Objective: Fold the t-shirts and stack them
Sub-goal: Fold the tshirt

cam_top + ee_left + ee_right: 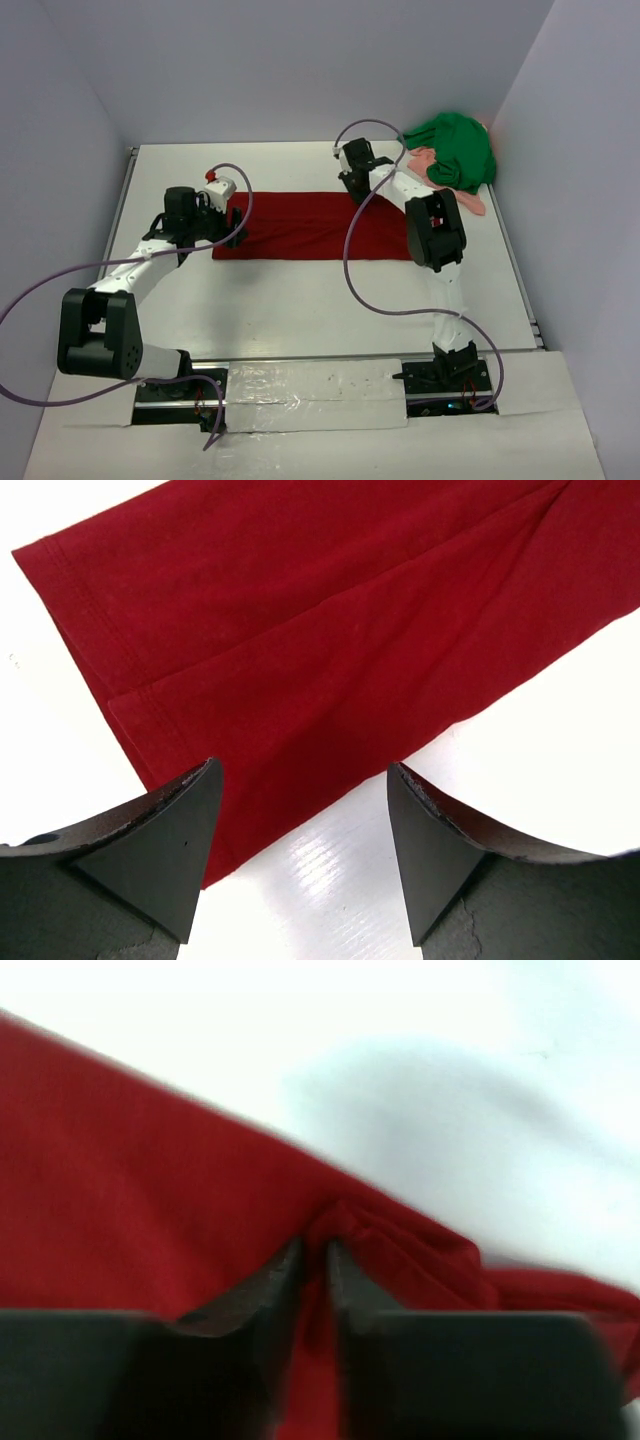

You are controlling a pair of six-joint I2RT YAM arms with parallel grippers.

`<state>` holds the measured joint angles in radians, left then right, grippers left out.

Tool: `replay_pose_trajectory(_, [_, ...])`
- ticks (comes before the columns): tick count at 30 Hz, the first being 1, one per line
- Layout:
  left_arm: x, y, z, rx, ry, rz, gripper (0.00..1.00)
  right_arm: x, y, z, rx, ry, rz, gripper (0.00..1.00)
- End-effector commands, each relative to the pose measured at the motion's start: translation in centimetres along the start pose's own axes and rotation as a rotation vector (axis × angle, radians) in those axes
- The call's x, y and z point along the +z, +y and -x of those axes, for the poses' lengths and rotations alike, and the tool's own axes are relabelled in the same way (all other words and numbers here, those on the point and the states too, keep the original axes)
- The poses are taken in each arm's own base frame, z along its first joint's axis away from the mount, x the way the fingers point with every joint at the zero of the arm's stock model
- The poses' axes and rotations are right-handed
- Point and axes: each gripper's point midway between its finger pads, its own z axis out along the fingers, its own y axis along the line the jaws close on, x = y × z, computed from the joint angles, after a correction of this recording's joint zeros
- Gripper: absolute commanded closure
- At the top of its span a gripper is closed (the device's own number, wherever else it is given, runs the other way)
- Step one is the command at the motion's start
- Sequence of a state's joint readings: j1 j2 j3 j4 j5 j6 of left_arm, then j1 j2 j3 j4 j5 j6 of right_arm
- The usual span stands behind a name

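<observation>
Looks like a robotics lab test cell: white table (pixel 300 300) boxed in by bare pale walls (pixel 300 60) on three sides, left arm (pixel 130 275) and right arm (pixel 435 235) bolted down along the bottom edge, purple cables (pixel 347 262) looping loose, taped plastic sheet (pixel 310 385) at bottom centre.

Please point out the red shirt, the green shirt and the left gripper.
red shirt (pixel 300 226): top view, middle of the flat cloth.
green shirt (pixel 455 150): top view, middle of the heap.
left gripper (pixel 303 770): left wrist view, midway between its fingertips.

The green t-shirt (pixel 455 145) hides most of the salmon-pink cloth (pixel 477 203), the right arm (pixel 433 230) covers one end of the dark red t-shirt (pixel 295 225), and the right wrist view is blurred.
</observation>
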<state>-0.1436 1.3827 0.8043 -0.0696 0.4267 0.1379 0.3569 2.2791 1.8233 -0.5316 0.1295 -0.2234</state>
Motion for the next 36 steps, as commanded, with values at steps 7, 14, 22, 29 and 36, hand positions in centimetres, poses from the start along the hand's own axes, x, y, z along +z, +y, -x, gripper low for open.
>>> replay_pose_trajectory(7, [0.1, -0.6, 1.2, 0.035, -0.056, -0.027, 0.24, -4.6, -1.3, 5.5, 0.03, -0.213, -0.043, 0.41])
replay_pose_trajectory(14, [0.1, -1.1, 3.2, 0.058, -0.134, -0.052, 0.26, -16.1, -1.4, 7.8, 0.071, -0.432, 0.035, 0.43])
replay_pose_trajectory(22, [2.8, 1.0, 4.3, -0.019, -0.094, 0.005, 0.93, -24.2, -2.4, 3.9, 0.062, -0.475, 0.019, 1.0])
replay_pose_trajectory(29, [7.1, 3.8, 1.6, -0.099, 0.02, 0.098, 1.0, -29.6, -4.3, -0.5, 0.072, -0.534, -0.017, 1.0])
replay_pose_trajectory(36, [9.4, 6.2, 0.0, -0.13, 0.101, 0.187, 1.0, -31.7, -5.9, -3.4, 0.154, -0.559, -0.023, 1.0])
